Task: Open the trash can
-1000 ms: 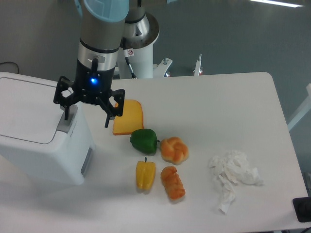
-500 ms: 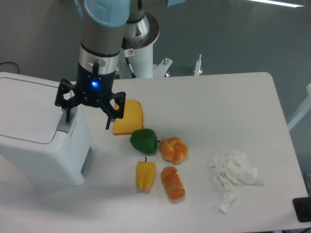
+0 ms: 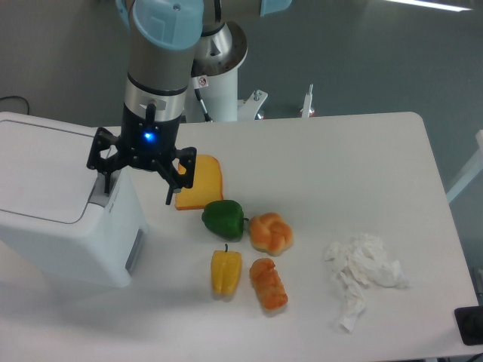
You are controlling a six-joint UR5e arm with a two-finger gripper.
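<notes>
Standing at the left edge of the desk [image 3: 362, 158], the trash can [image 3: 45, 204] is a big stiff white plastic box with its flat lid shut, and I judge it light but steady enough to stay put under a downward press. Its grey button strip [image 3: 104, 192] lies directly below the left finger of the jaws, and this springy strip, not the smooth lid, looks like the place to push. The gripper [image 3: 139, 179] has its jaws spread wide and empty, with yellow cheese [image 3: 202, 182] just right of them and a green pepper [image 3: 223, 217] lower right.
</notes>
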